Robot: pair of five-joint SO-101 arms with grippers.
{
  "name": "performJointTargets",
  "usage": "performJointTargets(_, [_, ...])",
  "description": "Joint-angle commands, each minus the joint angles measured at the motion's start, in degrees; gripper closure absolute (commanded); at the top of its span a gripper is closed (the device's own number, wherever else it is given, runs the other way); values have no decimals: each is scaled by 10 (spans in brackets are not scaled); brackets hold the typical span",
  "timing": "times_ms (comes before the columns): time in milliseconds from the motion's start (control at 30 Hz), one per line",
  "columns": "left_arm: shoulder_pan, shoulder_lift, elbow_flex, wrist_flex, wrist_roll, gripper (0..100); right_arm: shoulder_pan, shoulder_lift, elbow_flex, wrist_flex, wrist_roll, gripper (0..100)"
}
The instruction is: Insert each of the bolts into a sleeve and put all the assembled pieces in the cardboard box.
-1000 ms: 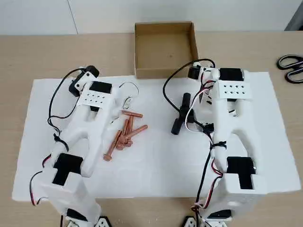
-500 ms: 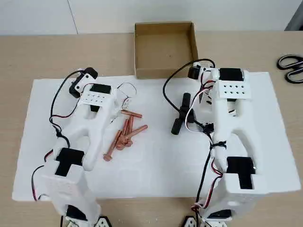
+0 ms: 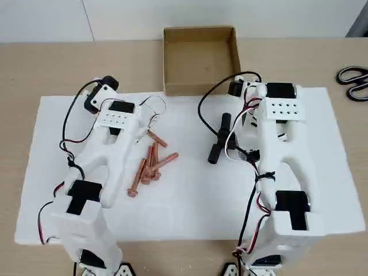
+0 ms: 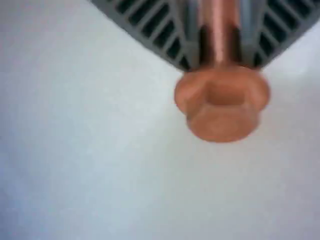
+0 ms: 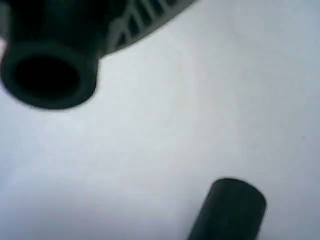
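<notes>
I saw left tool (image 4: 218, 50) pinching copper bolt (image 4: 220, 102), flanged hex head facing camera; right tool (image 5: 107, 30) beside black hollow sleeve (image 5: 47, 75), grip I couldn't tell.

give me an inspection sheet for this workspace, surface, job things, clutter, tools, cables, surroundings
surface: white foam sheet on a light wooden table
job's things: loose copper-coloured metal bolts on the sheet beside the left arm; black tubular sleeve lying on the sheet; open brown cardboard box beyond the sheet, no pieces inside
clutter: black-handled scissors at the table's edge
grippers: left tool shut on a copper bolt; right tool appears shut on a second black sleeve
cables: black cables loop off both arms
surroundings: white wall behind the table
</notes>
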Motion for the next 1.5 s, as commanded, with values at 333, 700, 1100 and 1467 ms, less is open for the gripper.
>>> performJointTargets(333, [41,-10,-51,-1,-1,990,3,-4,-8,3,1,995])
performJointTargets(700, [40,-10,-232,211,-199,989,3,-6,-8,3,1,995])
performJointTargets(1100, [-17,43,-286,310,-563,987,3,-7,-8,3,1,995])
performJointTargets(1467, [-18,82,-290,290,-591,987,3,-8,-11,3,1,995])
